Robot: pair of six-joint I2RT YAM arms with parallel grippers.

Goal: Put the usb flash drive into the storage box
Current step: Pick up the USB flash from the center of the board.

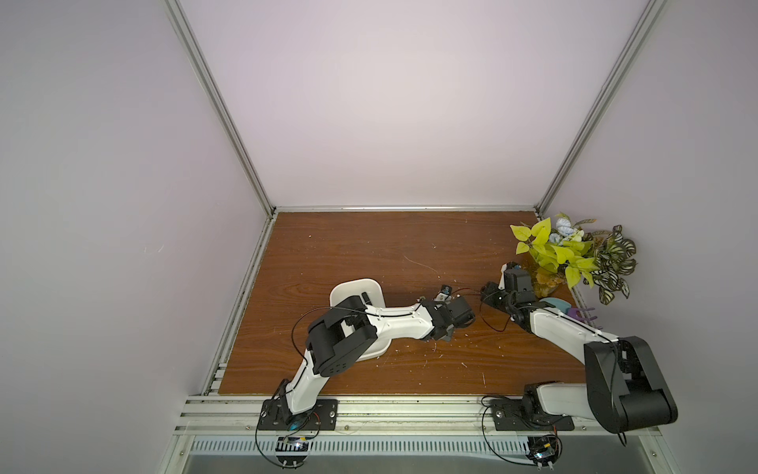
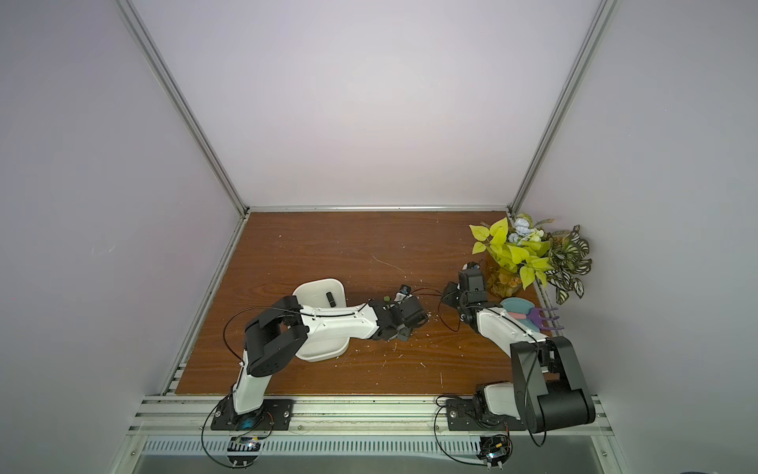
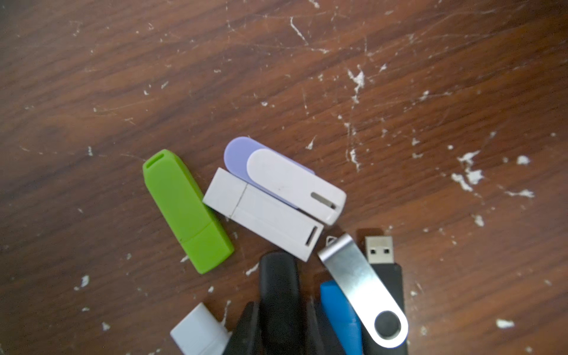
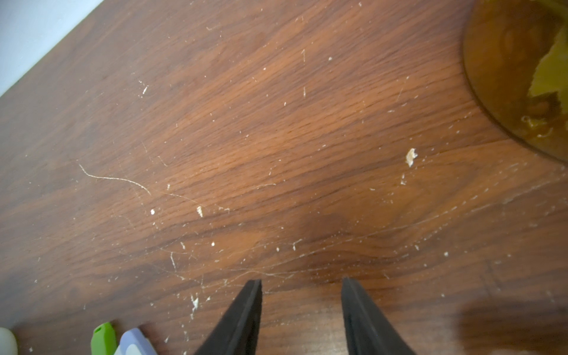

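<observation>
The left fingers (image 3: 247,335) stand narrow on either side of a black usb flash drive (image 3: 279,276), which fills the gap between them. Dark against dark, I cannot tell whether they pinch it or only flank it. Just outside one finger lies a blue drive (image 3: 341,316), touching a black drive with a silver swivel clip (image 3: 362,289) whose plug is bared. Outside the opposite finger sits a small white block (image 3: 199,333). Ahead of the fingertips, a white capped drive (image 3: 264,215) touches a white-and-lilac swivel drive (image 3: 289,181), with a green drive (image 3: 187,212) just beside them. These loose drives rest on the scratched wooden surface (image 3: 399,76).

In both top views the storage box (image 2: 316,282) lies well behind these fingers, partly under the left arm, and a black stick (image 2: 330,298) lies in it.

The right fingers (image 4: 239,322) are spread with nothing between them, over bare surface, with an amber glass vase (image 4: 516,76) ahead and off to one side.
</observation>
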